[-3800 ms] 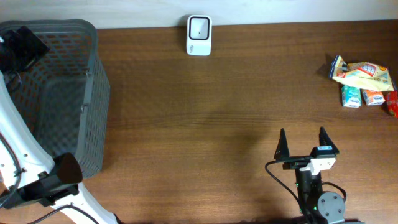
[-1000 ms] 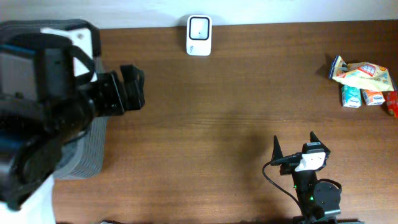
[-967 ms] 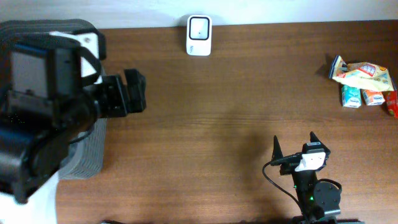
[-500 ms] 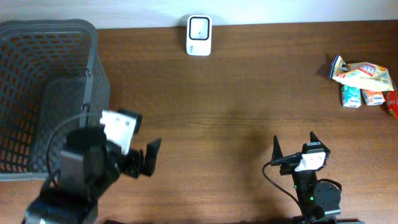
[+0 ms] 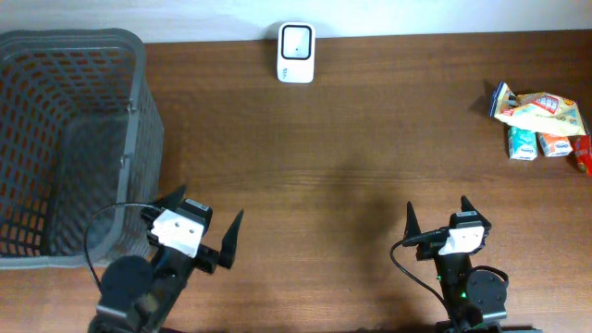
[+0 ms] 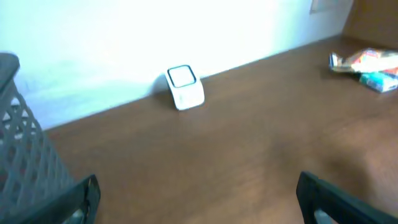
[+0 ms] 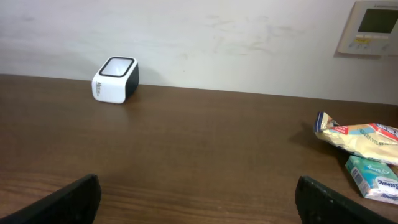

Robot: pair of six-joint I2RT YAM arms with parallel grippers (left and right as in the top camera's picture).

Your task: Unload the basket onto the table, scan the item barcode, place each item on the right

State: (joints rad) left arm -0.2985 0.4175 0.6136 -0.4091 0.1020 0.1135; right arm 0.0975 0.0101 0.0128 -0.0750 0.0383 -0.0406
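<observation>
The white barcode scanner (image 5: 296, 53) stands at the table's far edge, also seen in the left wrist view (image 6: 184, 87) and the right wrist view (image 7: 115, 79). The items lie in a small heap at the far right: a yellow snack bag (image 5: 541, 109), a teal box (image 5: 522, 142) and an orange box (image 5: 555, 144). My left gripper (image 5: 206, 203) is at the front left, open and empty, aimed toward the scanner. At the front right, my right gripper (image 5: 437, 203) is also open and empty, far from the heap. Bare wood shows between both pairs of fingers (image 6: 198, 180) (image 7: 198, 182).
A large grey mesh basket (image 5: 69, 139) fills the left side of the table, just left of my left gripper; its wall (image 6: 18, 155) shows in the left wrist view. A red pack (image 5: 583, 153) lies at the right edge. A wall panel (image 7: 373, 25) hangs behind.
My left arm has swung from above the basket down to the front left of the table, with its gripper still open. The right arm has stayed put over the last second.
</observation>
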